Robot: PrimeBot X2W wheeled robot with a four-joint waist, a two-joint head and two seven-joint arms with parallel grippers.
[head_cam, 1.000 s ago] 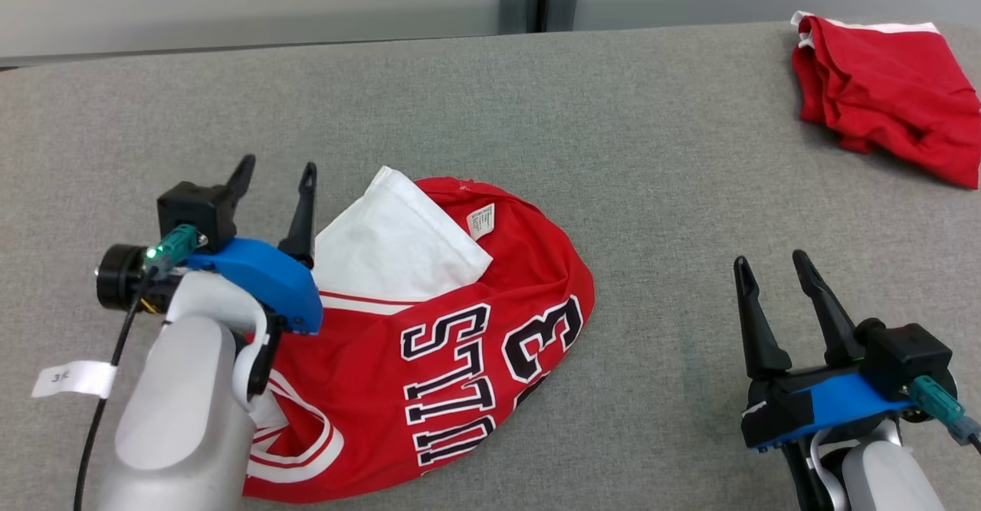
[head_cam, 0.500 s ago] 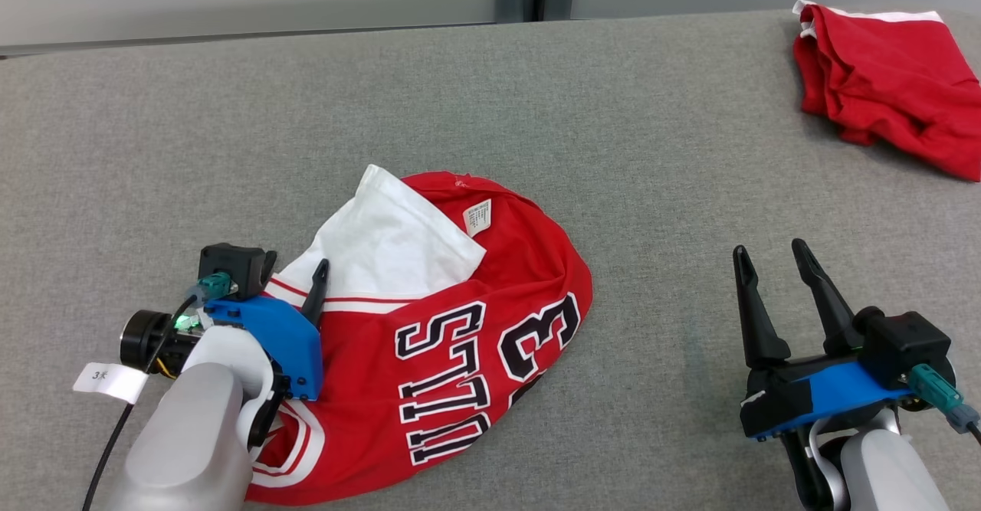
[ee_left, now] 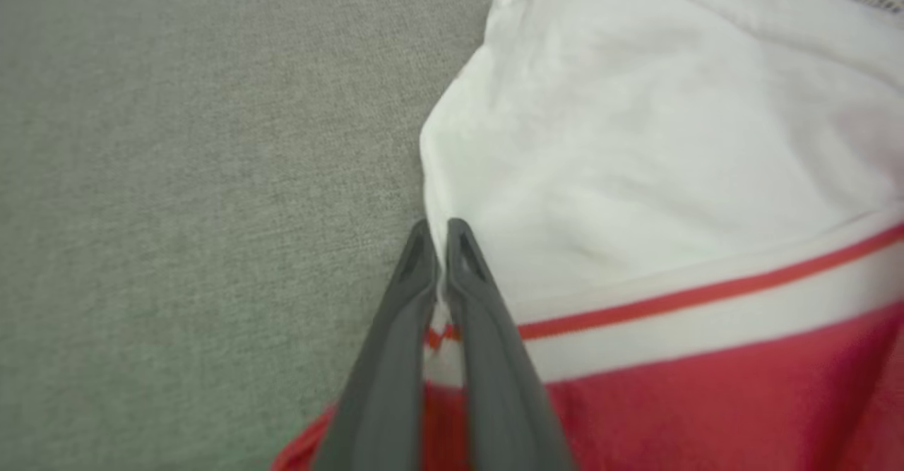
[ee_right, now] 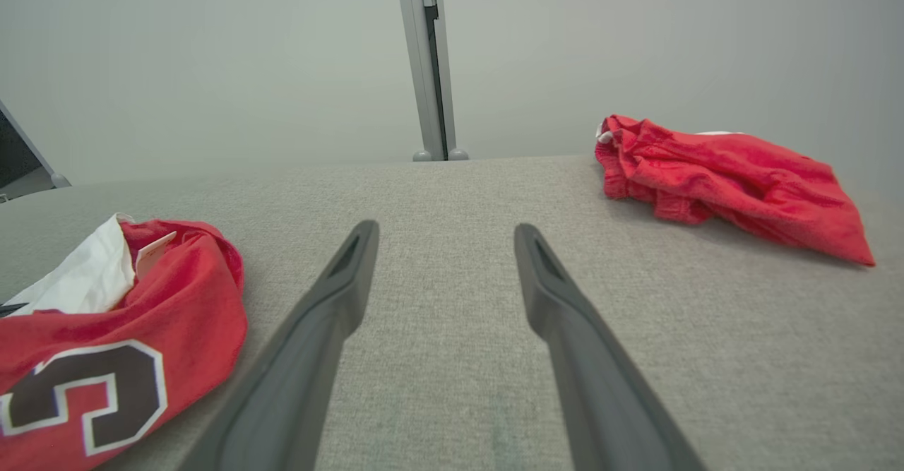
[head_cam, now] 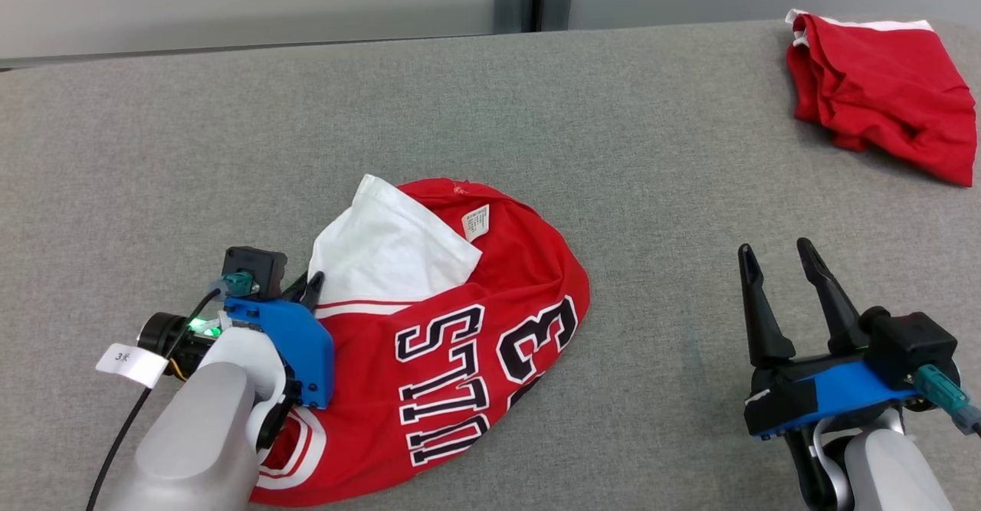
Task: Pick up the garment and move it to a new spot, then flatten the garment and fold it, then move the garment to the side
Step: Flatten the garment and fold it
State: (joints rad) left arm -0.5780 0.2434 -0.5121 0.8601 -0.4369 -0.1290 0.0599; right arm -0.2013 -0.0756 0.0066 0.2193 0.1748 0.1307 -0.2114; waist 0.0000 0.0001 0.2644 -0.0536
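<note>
Progress: left gripper (ee_left: 439,227) just came down and clamped onto the white edge of the red jersey (head_cam: 460,327) bunched on the grey table (head_cam: 536,113), so it looks ready to lift, right gripper (head_cam: 774,250) waiting wide open.

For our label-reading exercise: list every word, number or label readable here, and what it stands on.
"ULLS": black-and-white lettering on the crumpled red fabric jersey, its start hidden.
"3": number on that jersey; second digit partly hidden.
"3" plus an unclear mark: white paper tag, head view's lower left.
White care label on the jersey: too small to read.
</note>
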